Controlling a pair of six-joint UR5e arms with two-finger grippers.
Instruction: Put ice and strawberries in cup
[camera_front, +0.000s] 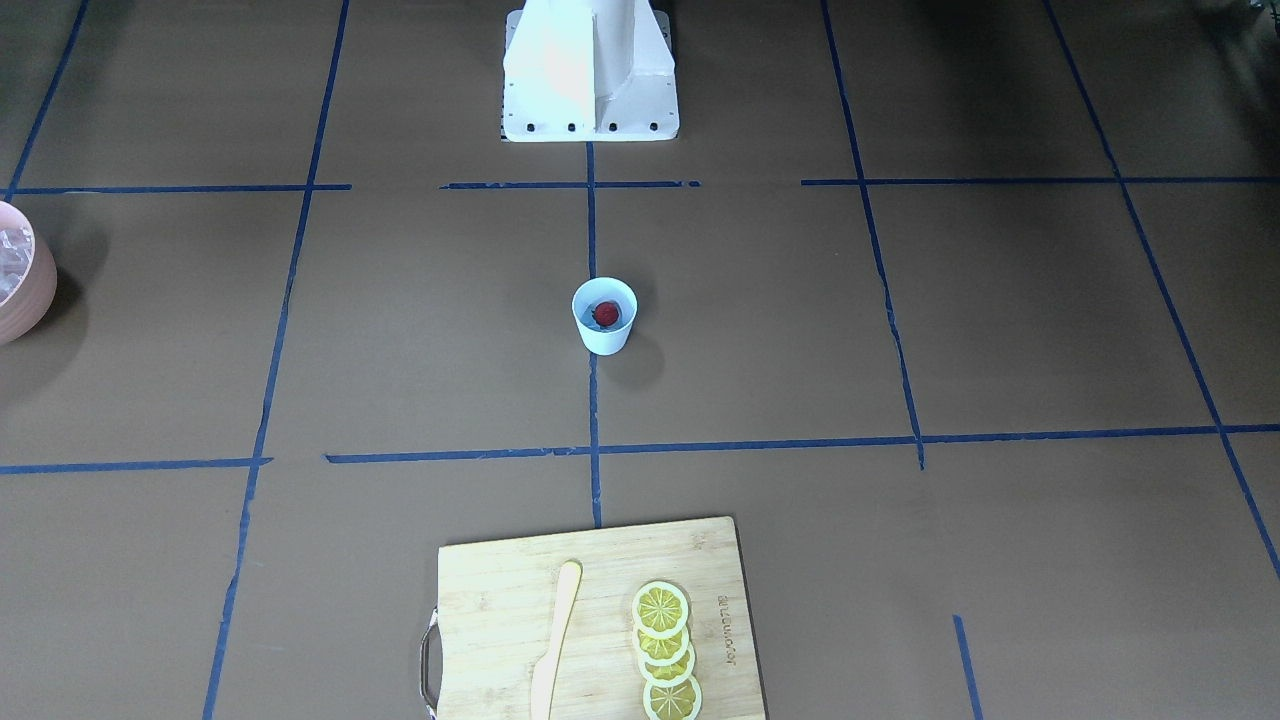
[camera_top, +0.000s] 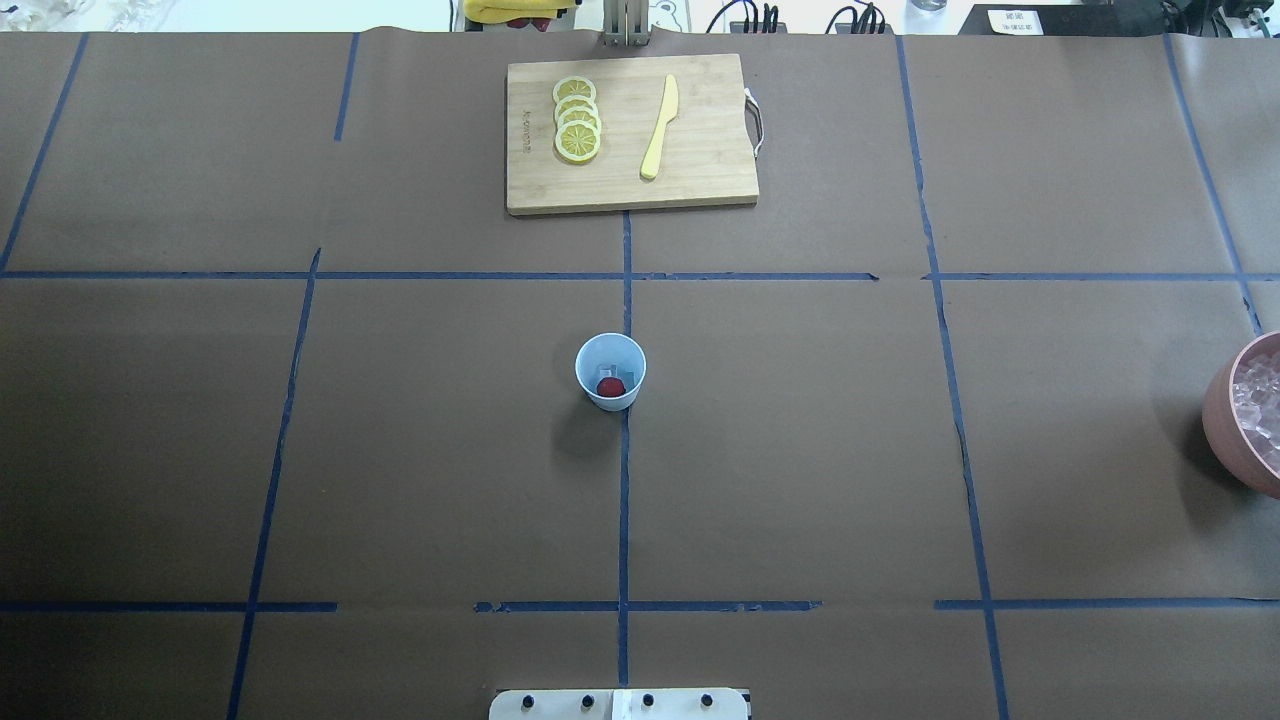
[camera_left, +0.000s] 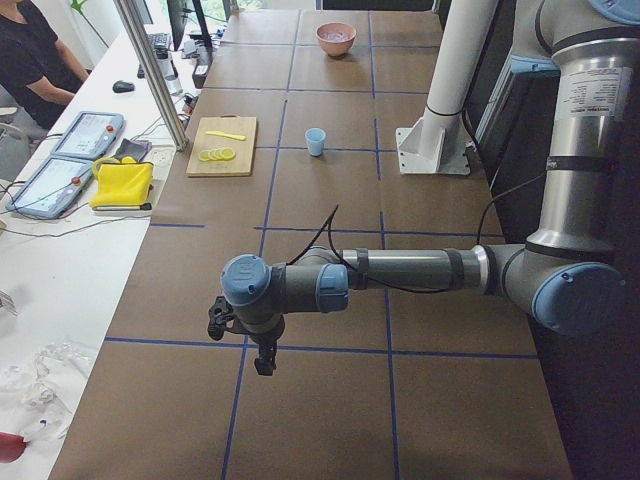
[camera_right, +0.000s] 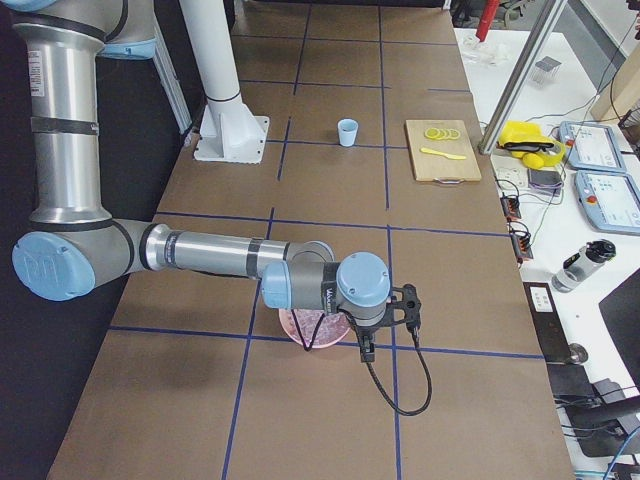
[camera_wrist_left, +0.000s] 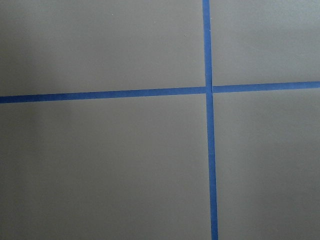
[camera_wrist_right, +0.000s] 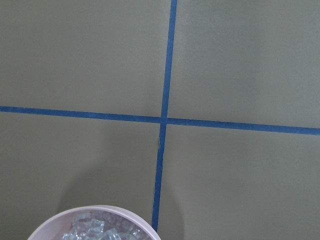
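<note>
Big picture first: a long table (camera_top: 800, 450) wrapped in brown paper, with blue tape lines (camera_top: 624, 500) cutting it into a grid. Beyond its far edge runs a white bench (camera_left: 60, 260) with two tablets (camera_left: 88, 135), a yellow cloth (camera_left: 122, 183) and a person (camera_left: 35, 50) seated in a dark top.

The two arms are stretched out low, one at each end of the table. The left arm (camera_left: 400, 270) reaches over bare paper, and its wrist camera sees only a tape crossing. The right arm (camera_right: 200, 255) hangs above the pink bowl (camera_top: 1225, 420). Both the left gripper (camera_left: 264, 358) and the right gripper (camera_right: 366, 348) point down, and both are empty, but they show only from the side, so I cannot tell how wide either claw stands. The single white pedestal (camera_front: 590, 70) is bolted down between them.

In the overhead view, take the cup (camera_front: 605, 340) as the dial's centre. It stands upright on the middle tape line, with nothing crowding it. The one cutting board (camera_top: 700, 180) lies well off at 12 o'clock, the one bowl at 3 o'clock by the picture's edge, and the pedestal at 6.

On the board are four overlapping lemon slices (camera_top: 577, 120) and one pale knife (camera_top: 660, 125) beside them. The bowl is heaped with ice (camera_top: 1262, 400), too many cubes to count. One strawberry (camera_front: 606, 314) sits down inside the cup; whether any ice lies with it I cannot tell.
</note>
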